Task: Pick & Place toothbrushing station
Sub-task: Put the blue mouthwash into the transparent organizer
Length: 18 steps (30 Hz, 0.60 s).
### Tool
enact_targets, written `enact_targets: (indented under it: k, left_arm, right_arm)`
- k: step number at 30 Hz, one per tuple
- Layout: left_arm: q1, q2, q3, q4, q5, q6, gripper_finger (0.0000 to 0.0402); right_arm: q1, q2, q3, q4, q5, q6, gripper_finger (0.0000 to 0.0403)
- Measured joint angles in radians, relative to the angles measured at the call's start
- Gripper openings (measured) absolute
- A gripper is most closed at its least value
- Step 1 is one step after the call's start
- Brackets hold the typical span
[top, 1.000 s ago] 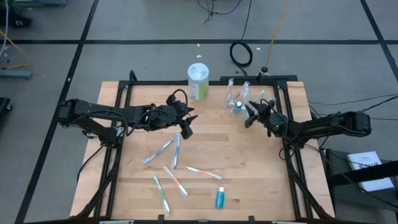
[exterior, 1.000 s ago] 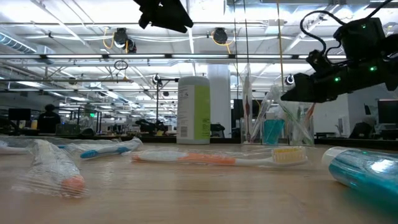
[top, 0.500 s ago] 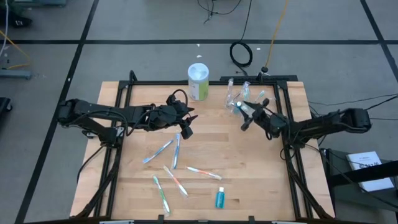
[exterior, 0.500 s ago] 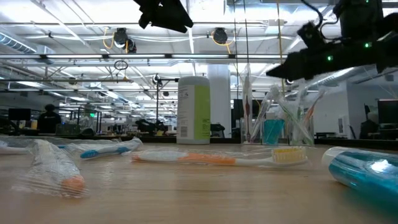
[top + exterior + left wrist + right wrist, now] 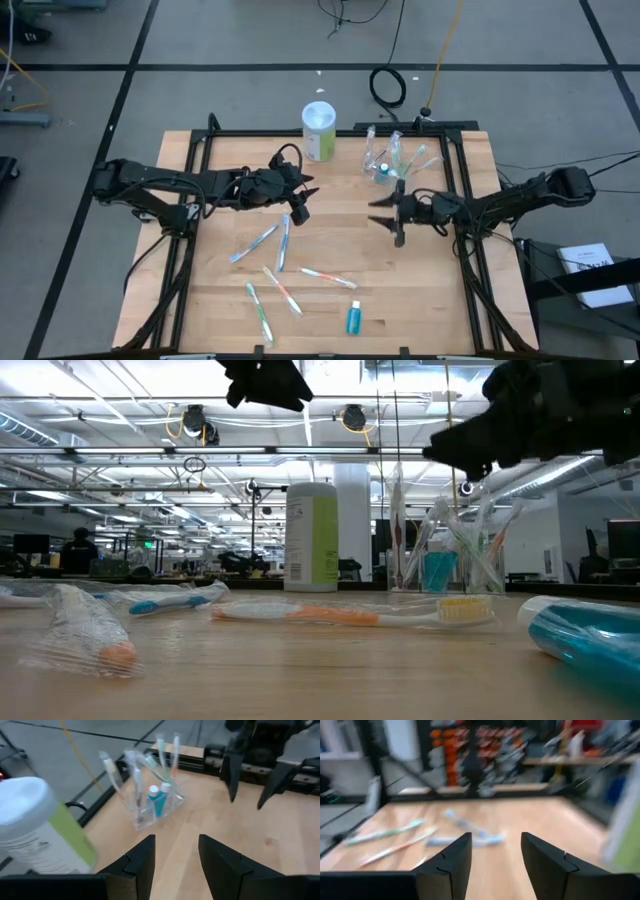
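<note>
Five loose toothbrushes (image 5: pixel 283 243), teal tube (image 5: pixel 353 319), canister (image 5: pixel 319 131)

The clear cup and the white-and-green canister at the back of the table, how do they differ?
The clear cup is see-through and shorter; the white-and-green canister is opaque and taller. The cup is open-topped, with toothbrushes and a teal toothpaste tube standing in it; the canister is closed by a white lid. Both stand upright near the table's far edge.

Robotics lab — ceiling trusses (image 5: pixel 150 452), workstations (image 5: pixel 60 550), taped floor (image 5: pixel 250 67).
</note>
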Motion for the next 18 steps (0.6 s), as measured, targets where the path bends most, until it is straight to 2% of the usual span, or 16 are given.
enact_targets:
  k: [5,10,13,18]
  left_arm:
    - [-0.003,0.000,0.000,-0.001,0.094,-0.021,0.0157]
    - [-0.016,0.000,0.000,-0.060,0.199,-0.049,0.0157]
    - [-0.028,0.000,0.000,-0.147,0.208,-0.082,0.0157]
    - [-0.043,0.000,0.000,-0.301,0.176,-0.272,0.0157]
  right_arm:
    - [0.017,0.001,0.000,-0.116,-0.027,-0.012,0.0160]
    - [0.019,0.008,0.000,-0.120,-0.027,-0.056,0.0160]
    - [0.019,0.015,0.000,-0.112,-0.027,-0.058,0.0160]
    - [0.019,0.023,0.000,-0.110,-0.025,-0.058,0.0160]
